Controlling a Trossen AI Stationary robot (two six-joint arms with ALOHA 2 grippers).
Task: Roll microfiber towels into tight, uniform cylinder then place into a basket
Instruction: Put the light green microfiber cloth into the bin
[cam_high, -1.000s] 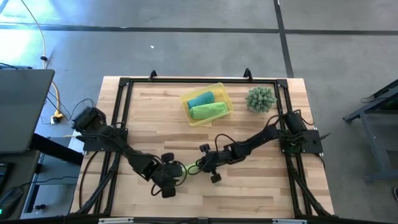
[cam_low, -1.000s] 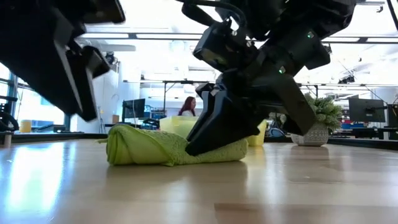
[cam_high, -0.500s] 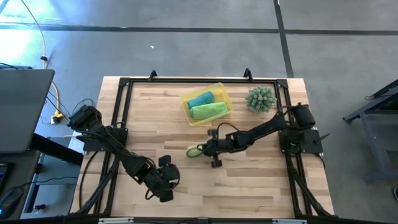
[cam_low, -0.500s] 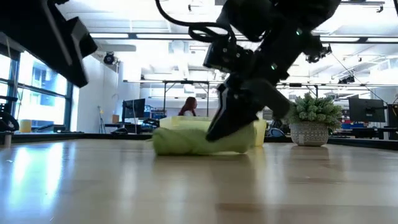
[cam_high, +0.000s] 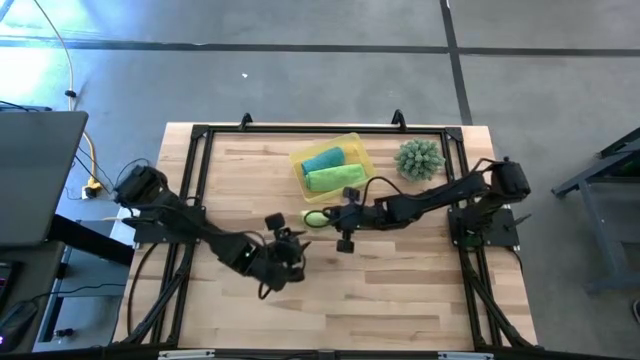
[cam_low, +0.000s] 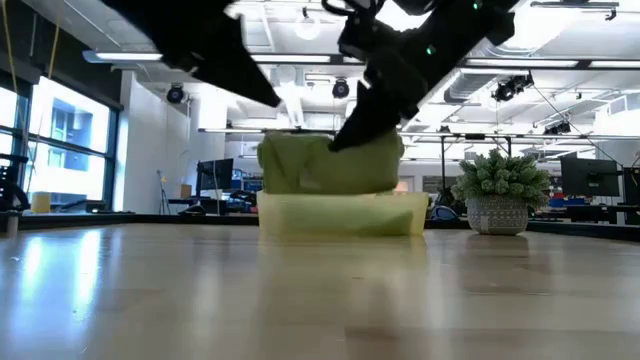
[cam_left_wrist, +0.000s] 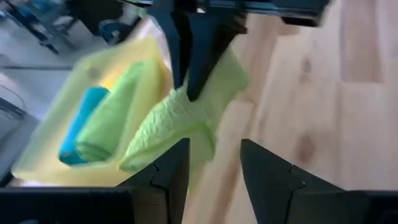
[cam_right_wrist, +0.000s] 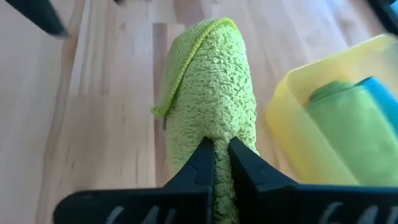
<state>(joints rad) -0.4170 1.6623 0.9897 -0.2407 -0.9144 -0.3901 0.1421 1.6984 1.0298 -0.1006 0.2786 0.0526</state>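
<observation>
My right gripper (cam_high: 338, 218) is shut on a rolled lime-green towel (cam_high: 316, 218), held above the table just near of the yellow tray (cam_high: 360, 148). The towel also shows in the low view (cam_low: 330, 165) and the right wrist view (cam_right_wrist: 211, 93). The tray holds a teal roll (cam_high: 322, 158) and a lime-green roll (cam_high: 336, 178) lying side by side on its floor. My left gripper (cam_high: 290, 250) is open and empty, near and left of the held towel, its fingers (cam_left_wrist: 171, 171) pointing toward it. My right gripper pinches the rolled towel's upper side (cam_right_wrist: 219, 138) between its two fingers, toward the end nearer the table's right edge. The fingers (cam_left_wrist: 193, 62) come slanting down from the right. The roll is lifted clear of the table, roughly level, its free end (cam_high: 308, 218) pointing toward the table's left.
A spiky green plant in a pot (cam_high: 419, 159) stands right of the tray; it also shows in the low view (cam_low: 497, 195). A black frame (cam_high: 200, 135) runs along the table's edges. Bare wood (cam_high: 400, 290) lies toward the near edge.
My right gripper has gone toward the far edge and up, carrying the rolled towel from the table's middle, lifted clear, to beside the tray. My left gripper has drawn back from the towel, then gone toward the far edge after it.
</observation>
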